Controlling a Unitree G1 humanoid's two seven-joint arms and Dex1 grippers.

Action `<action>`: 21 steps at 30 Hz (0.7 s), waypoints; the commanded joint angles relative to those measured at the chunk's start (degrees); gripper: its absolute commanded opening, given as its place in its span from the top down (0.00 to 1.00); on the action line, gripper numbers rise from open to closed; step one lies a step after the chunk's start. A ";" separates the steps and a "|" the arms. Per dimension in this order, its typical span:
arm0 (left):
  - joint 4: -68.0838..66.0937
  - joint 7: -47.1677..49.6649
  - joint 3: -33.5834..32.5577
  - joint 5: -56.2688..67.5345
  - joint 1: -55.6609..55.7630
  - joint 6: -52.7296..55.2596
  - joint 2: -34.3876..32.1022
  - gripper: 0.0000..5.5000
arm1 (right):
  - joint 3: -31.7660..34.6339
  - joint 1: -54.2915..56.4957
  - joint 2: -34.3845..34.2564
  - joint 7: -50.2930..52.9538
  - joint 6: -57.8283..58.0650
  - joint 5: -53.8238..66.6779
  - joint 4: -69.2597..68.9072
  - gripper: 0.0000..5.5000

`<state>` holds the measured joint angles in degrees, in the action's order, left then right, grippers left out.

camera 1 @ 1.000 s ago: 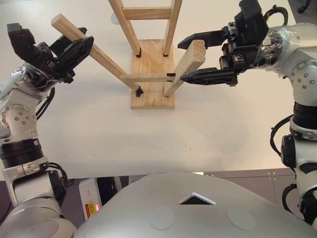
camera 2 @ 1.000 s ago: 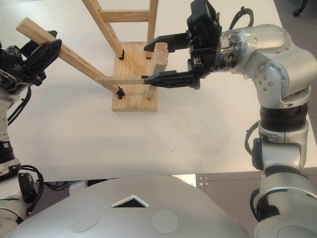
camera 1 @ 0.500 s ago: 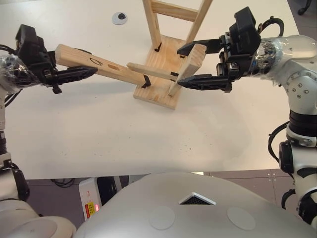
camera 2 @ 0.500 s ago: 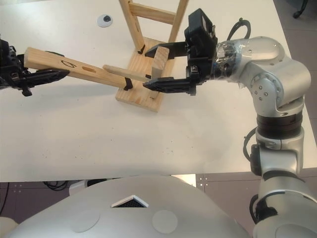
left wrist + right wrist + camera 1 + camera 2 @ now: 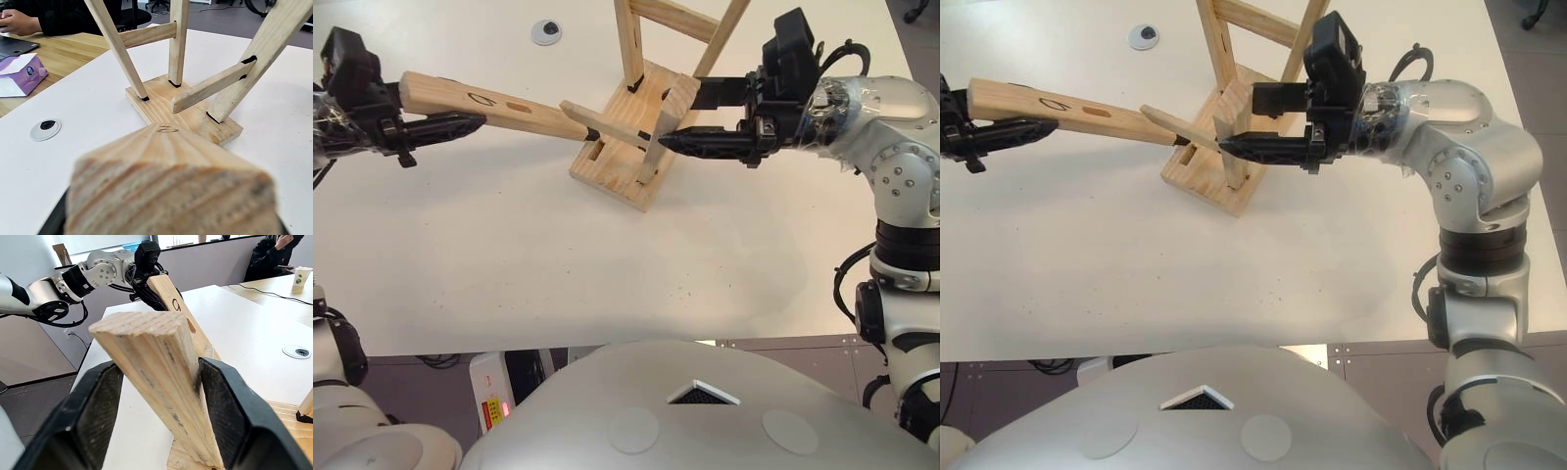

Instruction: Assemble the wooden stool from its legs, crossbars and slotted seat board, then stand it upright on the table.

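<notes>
Swung outward over the past second, the left gripper [image 5: 460, 117] has swung its long leg [image 5: 524, 115] sideways, still slanting down to the board. The upturned stool's seat board [image 5: 607, 176] has twisted askew on the bench [image 5: 558, 264]. The right gripper [image 5: 680, 117], whose fingers stood apart around the short leg [image 5: 654, 157] a second ago, is now clenched on that leg's upper end, one pad [image 5: 100, 404] pressed to each side.

The left gripper grips the long leg's free end. From there the leg runs away from it to the seat board, which lies flat on the bench just below the right gripper. A crossbar [image 5: 617, 127] juts from the short leg towards the long leg, starting close to the right gripper's fingertips. Beyond both grippers, two far legs [image 5: 628, 39] stand up from the board. A round grommet [image 5: 546, 31] sits in the bench past the long leg, well clear of the left gripper.
</notes>
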<state>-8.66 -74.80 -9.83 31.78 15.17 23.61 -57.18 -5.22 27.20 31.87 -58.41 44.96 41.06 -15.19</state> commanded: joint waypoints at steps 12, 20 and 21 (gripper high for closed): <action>1.39 1.91 -3.50 -0.87 -2.38 0.80 -0.16 0.63 | -4.30 0.25 7.47 -8.86 -6.03 -5.67 -0.39 0.58; 4.42 -0.60 -2.36 -0.04 -3.48 3.71 -0.91 0.63 | -8.67 8.74 9.84 -20.48 -19.48 -14.81 12.05 0.61; 4.92 -1.26 -1.99 0.00 -3.19 4.17 -1.18 0.63 | -9.05 10.54 9.77 -22.06 -21.16 -15.81 14.58 0.61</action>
<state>-5.29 -75.04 -12.48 31.55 11.52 26.75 -57.08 -12.52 35.37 39.64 -78.20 25.81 29.27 -4.87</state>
